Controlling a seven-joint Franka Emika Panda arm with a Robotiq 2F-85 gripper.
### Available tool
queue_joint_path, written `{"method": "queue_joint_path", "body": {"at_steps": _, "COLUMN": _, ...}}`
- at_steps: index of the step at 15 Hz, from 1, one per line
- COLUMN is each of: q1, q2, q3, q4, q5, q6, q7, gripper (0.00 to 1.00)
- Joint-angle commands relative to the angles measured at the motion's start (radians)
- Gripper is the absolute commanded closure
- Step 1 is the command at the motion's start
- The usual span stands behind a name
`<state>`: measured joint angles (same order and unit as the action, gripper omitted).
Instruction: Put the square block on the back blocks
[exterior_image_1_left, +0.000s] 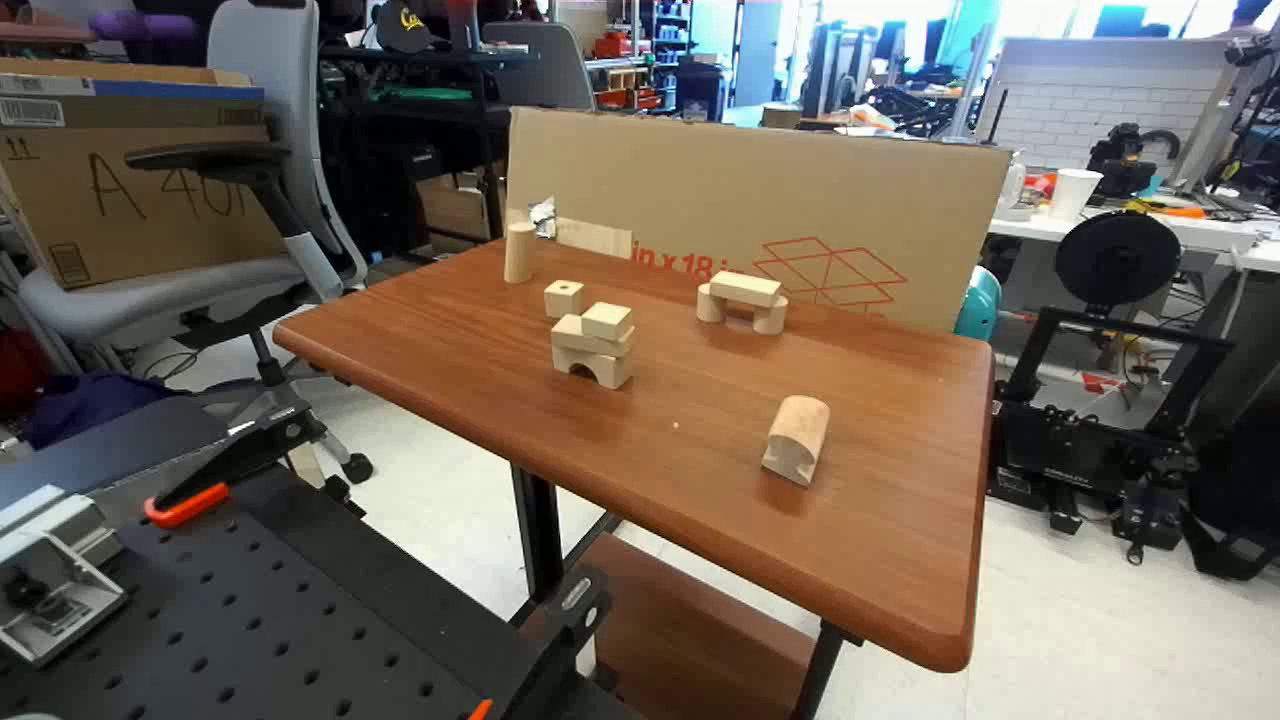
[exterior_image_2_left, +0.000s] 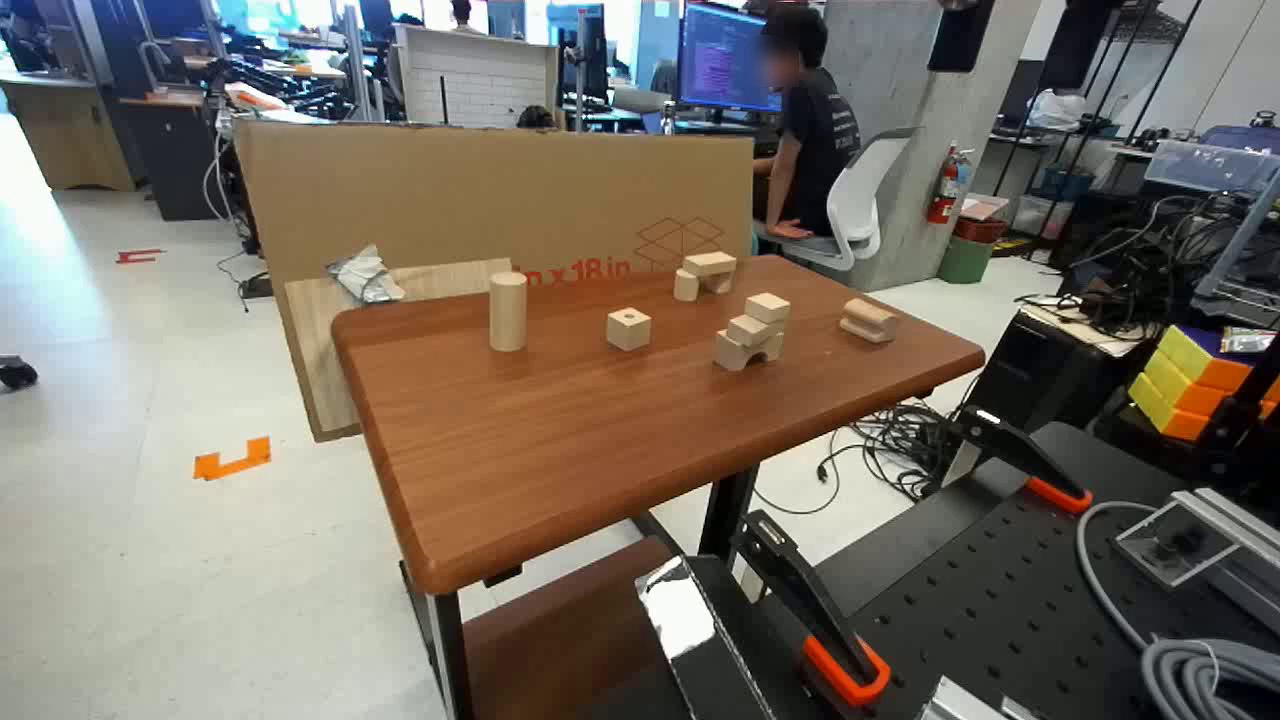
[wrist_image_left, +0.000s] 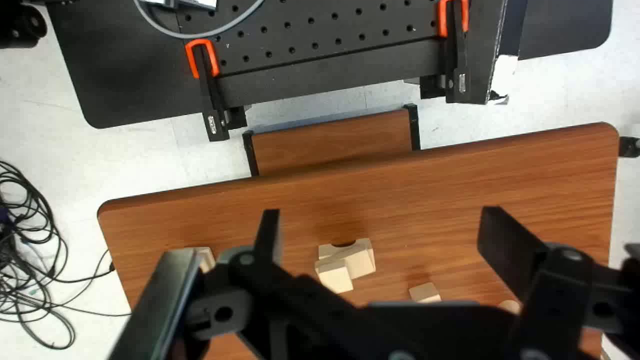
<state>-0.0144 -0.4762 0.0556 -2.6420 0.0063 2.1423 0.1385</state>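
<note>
The square block (exterior_image_1_left: 564, 299) is a small pale wooden cube with a hole in its top. It stands alone on the table in both exterior views (exterior_image_2_left: 628, 329). In the wrist view the square block (wrist_image_left: 425, 292) is partly covered by the gripper's body. The back blocks (exterior_image_1_left: 745, 289) are a flat block lying across two short cylinders near the cardboard; they also show in an exterior view (exterior_image_2_left: 710, 263) and are hidden in the wrist view. My gripper (wrist_image_left: 381, 220) is wide open and empty, high above the table. It is out of view in one exterior view and shows at the top edge of the other.
A stack (exterior_image_1_left: 592, 345) with an arch, a flat block and a squarish top block stands between the cube and the table's near edge. A tall cylinder (exterior_image_2_left: 508, 312) and a rounded oblong block (exterior_image_1_left: 797, 440) stand apart. Cardboard (exterior_image_1_left: 760, 200) rises behind the table. A clamped black bench (wrist_image_left: 320, 65) faces it.
</note>
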Motion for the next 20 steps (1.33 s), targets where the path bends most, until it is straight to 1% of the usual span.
{"method": "queue_joint_path", "body": {"at_steps": 1, "q1": 0.003, "q2": 0.0, "q3": -0.004, "q4": 0.001, "q5": -0.002, "q6": -0.002, "q7": 0.001, "gripper": 0.0}}
{"method": "queue_joint_path", "body": {"at_steps": 11, "q1": 0.003, "q2": 0.0, "q3": -0.004, "q4": 0.001, "q5": -0.002, "q6": -0.002, "q7": 0.001, "gripper": 0.0}}
{"method": "queue_joint_path", "body": {"at_steps": 14, "q1": 0.006, "q2": 0.082, "q3": -0.002, "q4": 0.058, "q5": 0.024, "q6": 0.04, "q7": 0.027, "gripper": 0.0}}
{"method": "queue_joint_path", "body": {"at_steps": 20, "q1": 0.026, "q2": 0.267, "q3": 0.038, "q4": 0.164, "q5": 0.003, "q6": 0.216, "q7": 0.081, "gripper": 0.0}}
